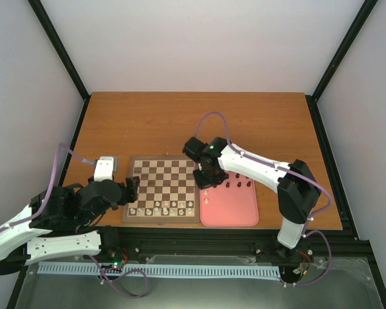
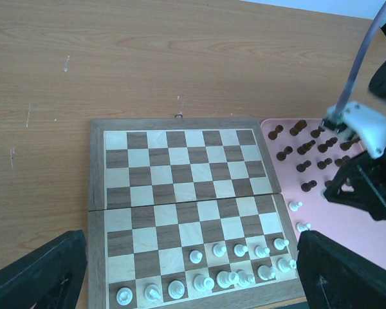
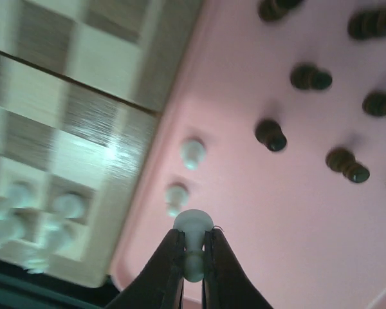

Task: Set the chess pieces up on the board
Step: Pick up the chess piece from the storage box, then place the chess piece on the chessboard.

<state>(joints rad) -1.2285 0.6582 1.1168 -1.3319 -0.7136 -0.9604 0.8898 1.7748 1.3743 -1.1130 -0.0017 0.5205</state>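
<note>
The wooden chessboard lies between the arms, also in the left wrist view. Several cream-white pieces stand in its two nearest rows. The right gripper is shut on a white pawn and holds it above the pink tray, near the board's right rim. Two more white pawns stand on the tray below it. Several dark pieces stand on the tray's far part. The left gripper is open and empty, back from the board's near left edge.
The pink tray lies against the board's right side. The right arm reaches over the tray's far end. The brown table extends behind the board, with black frame posts at its sides.
</note>
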